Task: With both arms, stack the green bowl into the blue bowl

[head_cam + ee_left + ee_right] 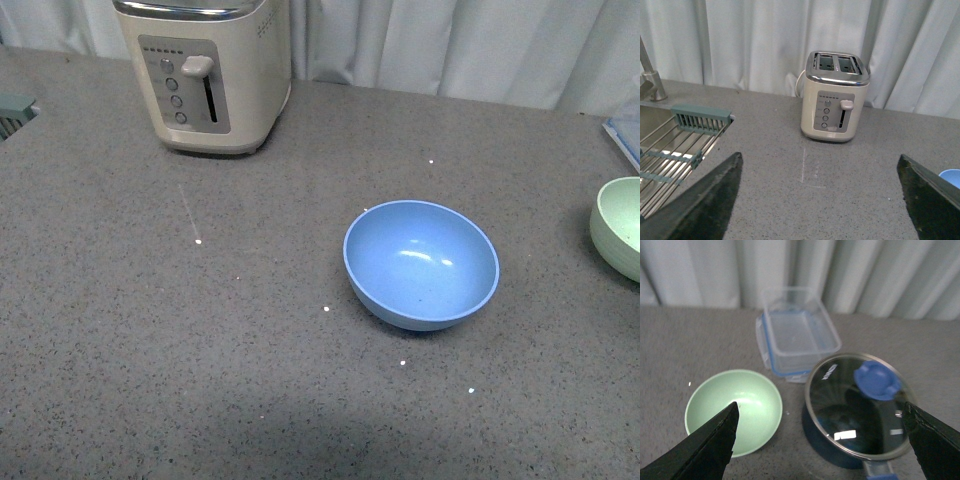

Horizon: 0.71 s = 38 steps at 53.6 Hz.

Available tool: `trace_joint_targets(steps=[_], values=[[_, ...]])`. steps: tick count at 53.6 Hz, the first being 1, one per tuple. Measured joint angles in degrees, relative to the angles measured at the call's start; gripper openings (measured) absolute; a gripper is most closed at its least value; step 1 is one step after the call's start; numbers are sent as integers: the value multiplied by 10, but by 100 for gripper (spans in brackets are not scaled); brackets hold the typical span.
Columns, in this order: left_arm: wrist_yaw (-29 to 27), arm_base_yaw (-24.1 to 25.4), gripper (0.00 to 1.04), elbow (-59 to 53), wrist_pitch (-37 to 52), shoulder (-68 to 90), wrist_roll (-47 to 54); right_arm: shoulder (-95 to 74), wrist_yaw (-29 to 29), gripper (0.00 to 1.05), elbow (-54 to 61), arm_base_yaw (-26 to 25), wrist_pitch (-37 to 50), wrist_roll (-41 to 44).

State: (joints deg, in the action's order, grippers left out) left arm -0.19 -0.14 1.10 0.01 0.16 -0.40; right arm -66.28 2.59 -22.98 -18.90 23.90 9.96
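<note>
The blue bowl (421, 262) stands upright and empty in the middle of the grey counter in the front view; a sliver of its rim (951, 176) shows in the left wrist view. The green bowl (620, 226) sits at the right edge of the front view, cut off, and shows whole and empty in the right wrist view (734, 410). My left gripper (822, 195) is open over bare counter. My right gripper (822, 437) is open, one finger above the green bowl's rim. Neither arm shows in the front view.
A cream toaster (205, 68) stands at the back left; it also shows in the left wrist view (836, 96). A sink with a wire rack (675, 145) lies to the left. A dark blue pot with a glass lid (857, 407) and a clear plastic container (797, 335) stand by the green bowl.
</note>
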Motion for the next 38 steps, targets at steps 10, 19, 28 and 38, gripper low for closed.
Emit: trace_joint_targets(steps=[10, 19, 28, 38], values=[[1, 0, 98, 0, 0, 0, 1, -200, 61, 96, -125, 15, -65, 68], [2, 0, 98, 0, 0, 0, 2, -268, 78, 96, -209, 70, -122, 97], [1, 0, 98, 0, 0, 0, 2, -312, 82, 96, -235, 133, -155, 110], [2, 0, 98, 0, 0, 0, 2, -382, 47, 96, -254, 182, -170, 101]])
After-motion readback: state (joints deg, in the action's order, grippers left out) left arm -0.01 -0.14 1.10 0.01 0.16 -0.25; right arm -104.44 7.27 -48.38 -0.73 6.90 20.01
